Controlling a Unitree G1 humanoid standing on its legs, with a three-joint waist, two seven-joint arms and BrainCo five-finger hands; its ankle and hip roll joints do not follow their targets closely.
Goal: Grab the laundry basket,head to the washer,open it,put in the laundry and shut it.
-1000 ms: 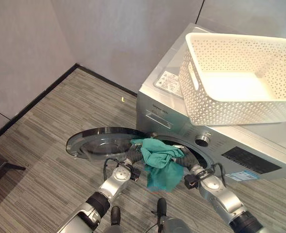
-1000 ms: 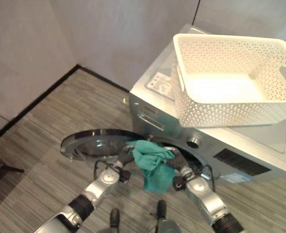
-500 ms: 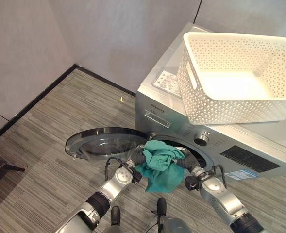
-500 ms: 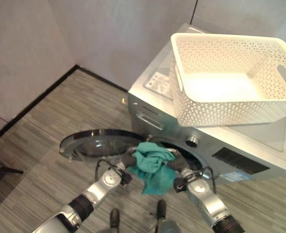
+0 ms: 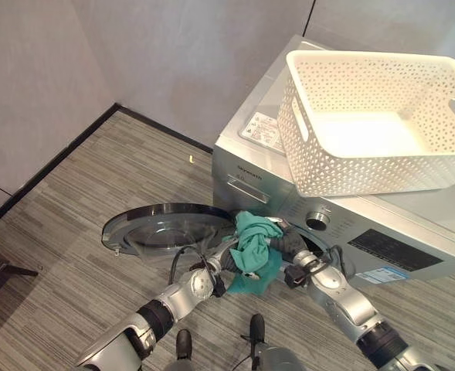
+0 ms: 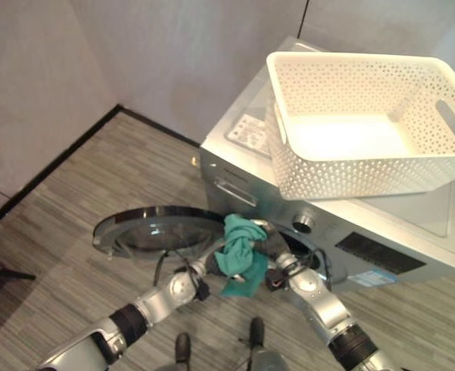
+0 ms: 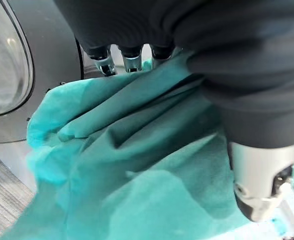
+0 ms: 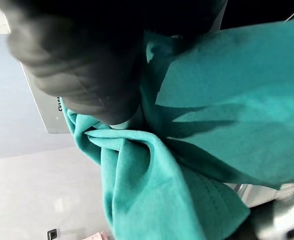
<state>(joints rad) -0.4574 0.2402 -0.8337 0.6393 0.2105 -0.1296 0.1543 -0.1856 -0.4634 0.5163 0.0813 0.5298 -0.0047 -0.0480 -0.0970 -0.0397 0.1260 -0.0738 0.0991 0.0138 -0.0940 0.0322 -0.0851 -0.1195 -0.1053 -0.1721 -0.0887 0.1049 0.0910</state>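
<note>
Before us stands the washer [image 5: 351, 232], its round door [image 5: 165, 226] swung open flat toward our left and the drum mouth facing us low down. On its top sits the white basket [image 5: 374, 124], with nothing showing inside. The laundry, a teal cloth [image 5: 254, 247], is bunched at the rim of the drum opening, with a good part hanging outside below the lip, not yet inside.

We hold the cloth between both arms. Our left robot hand [image 7: 132, 57] presses into the folds from the door side, fingers running into the cloth, thumb beside it; whether they grip it we cannot tell. Our right robot hand [image 5: 289, 243] is against the cloth at the opening, its fingers buried in fabric, so we cannot tell its grip either.

The risk we judge from here: if we let go early, the hanging part could pull the cloth out onto the floor [image 5: 73, 232], or a trailing edge could be caught when the door shuts.
</note>
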